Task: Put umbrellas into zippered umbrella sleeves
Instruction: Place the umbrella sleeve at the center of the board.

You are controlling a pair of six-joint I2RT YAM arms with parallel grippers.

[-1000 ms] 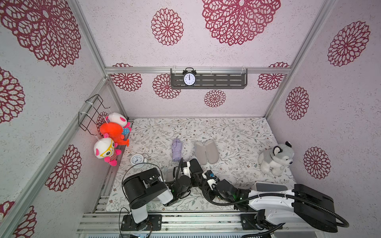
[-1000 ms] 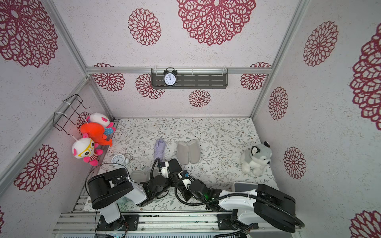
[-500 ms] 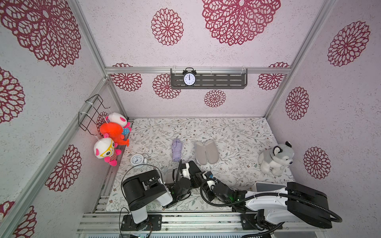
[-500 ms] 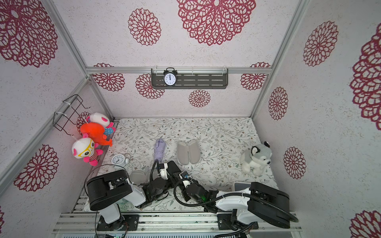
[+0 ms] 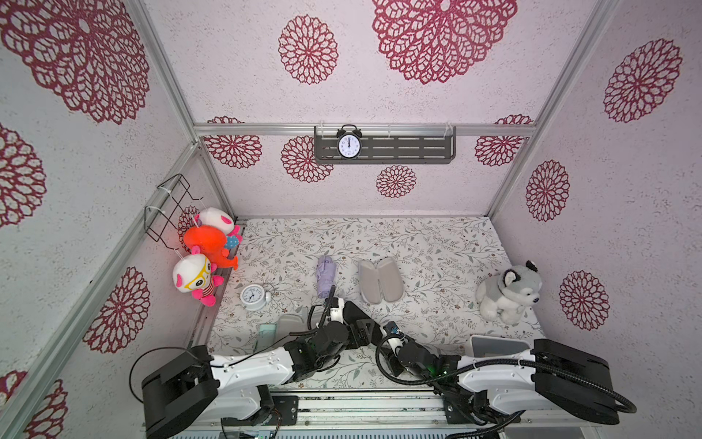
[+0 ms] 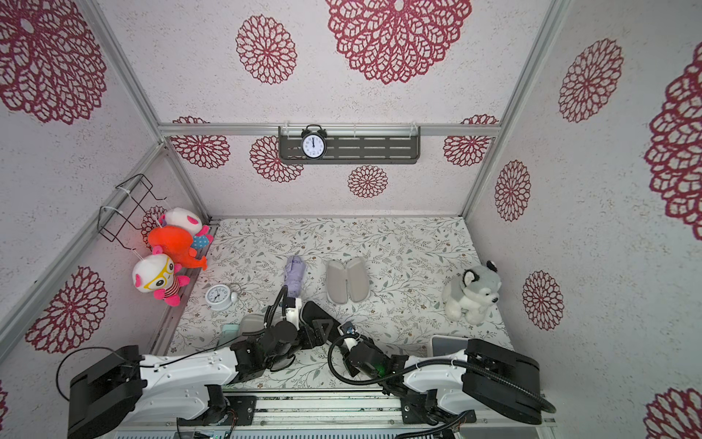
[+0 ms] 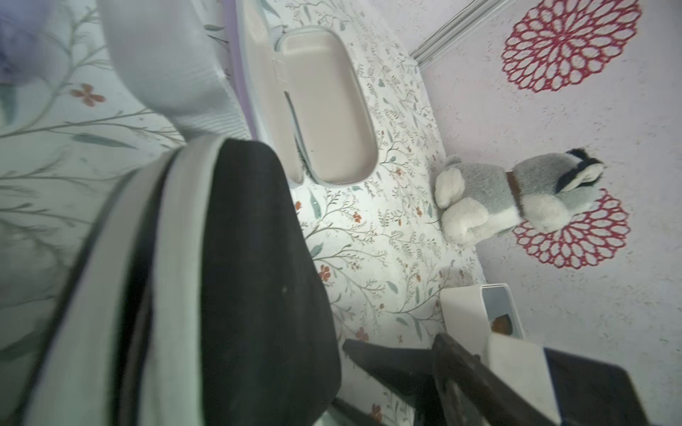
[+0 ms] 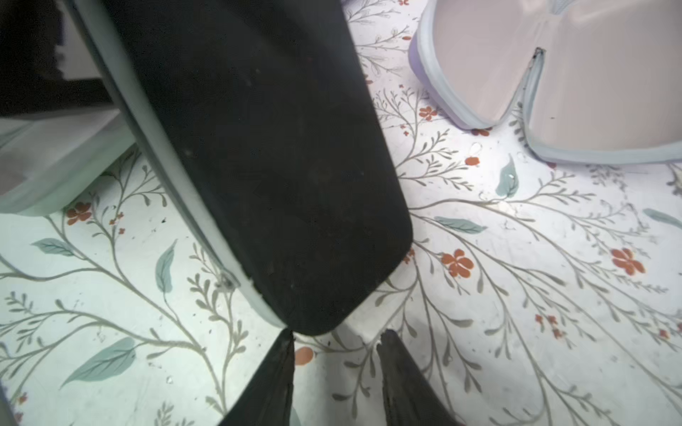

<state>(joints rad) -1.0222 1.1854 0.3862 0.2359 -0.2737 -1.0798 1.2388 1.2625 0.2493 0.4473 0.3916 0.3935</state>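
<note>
A black zippered umbrella sleeve (image 5: 351, 309) (image 6: 315, 309) lies near the table's front centre, its grey zip edges (image 7: 173, 258) almost together with a dark gap between them. My left gripper (image 7: 345, 374) is open right beside its black shell (image 7: 251, 276), with nothing between the fingers. My right gripper (image 8: 337, 343) is open at the sleeve's rounded end (image 8: 317, 302), and one fingertip (image 8: 286, 345) touches it. A lilac umbrella (image 5: 326, 275) lies further back. Next to it an opened lilac sleeve (image 5: 381, 280) (image 8: 479, 66) shows its grey lining. An opened mint green sleeve (image 5: 269, 332) lies behind my left arm, partly hidden by it.
A white alarm clock (image 5: 252, 297) stands on the table at the left. A grey husky plush (image 5: 507, 294) sits at the right, with a white bin (image 5: 497, 344) in front of it. Plush toys (image 5: 205, 247) hang on the left wall. A shelf (image 5: 410, 150) is on the back wall.
My left gripper's jaws have opened wide beside the black sleeve. My right arm has shifted slightly towards the sleeve's end. The lilac umbrella and lilac sleeve have not moved.
</note>
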